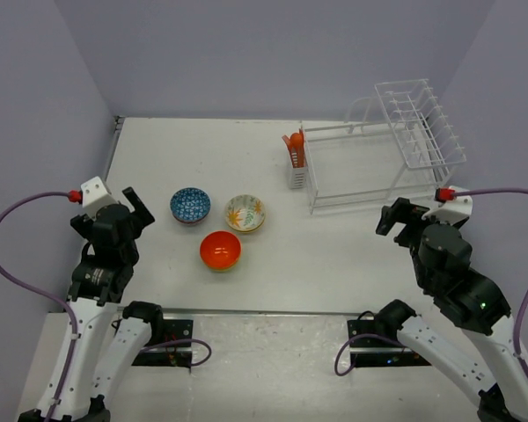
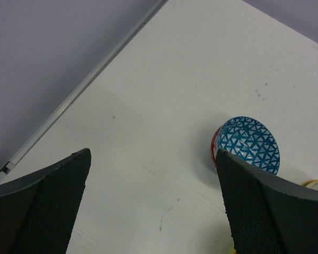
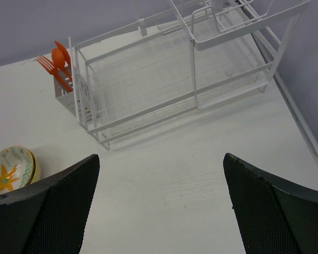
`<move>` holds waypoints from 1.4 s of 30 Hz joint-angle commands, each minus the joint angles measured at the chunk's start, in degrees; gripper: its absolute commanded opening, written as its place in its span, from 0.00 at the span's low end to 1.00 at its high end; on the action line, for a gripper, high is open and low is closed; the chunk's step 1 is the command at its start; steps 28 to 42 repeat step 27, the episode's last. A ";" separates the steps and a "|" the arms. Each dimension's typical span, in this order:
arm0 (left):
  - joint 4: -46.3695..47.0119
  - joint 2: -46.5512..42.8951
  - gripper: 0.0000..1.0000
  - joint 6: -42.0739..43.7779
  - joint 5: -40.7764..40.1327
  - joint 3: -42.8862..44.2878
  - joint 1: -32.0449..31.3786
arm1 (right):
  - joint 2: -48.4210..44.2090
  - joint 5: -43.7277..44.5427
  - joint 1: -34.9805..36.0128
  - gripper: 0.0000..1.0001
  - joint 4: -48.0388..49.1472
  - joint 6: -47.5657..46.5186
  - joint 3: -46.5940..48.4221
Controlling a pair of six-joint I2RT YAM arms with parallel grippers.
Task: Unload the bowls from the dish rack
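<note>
With the white wire dish rack [image 1: 370, 167] at two o'clock seemingly emptied, keep the wide, empty left gripper [image 2: 152, 153] and right gripper [image 3: 161, 159] clear of the three small round bowls [image 1: 220, 250] at nine o'clock.

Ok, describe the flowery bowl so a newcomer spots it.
Start at the white dish rack, far right. The flowery bowl is the bowl nearest it, leftward. It's cream with orange and green leaves, unlike the blue-patterned bowl and plain orange bowl.
</note>
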 commanded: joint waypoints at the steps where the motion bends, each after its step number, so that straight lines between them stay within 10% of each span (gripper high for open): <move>1: 4.43 -0.45 1.00 2.38 2.65 -1.48 0.40 | -0.36 4.02 -0.02 0.99 1.03 2.44 -0.70; 42: 5.40 -2.03 1.00 2.82 4.32 -3.24 -0.74 | -0.72 3.94 -0.02 0.99 3.58 3.14 -3.95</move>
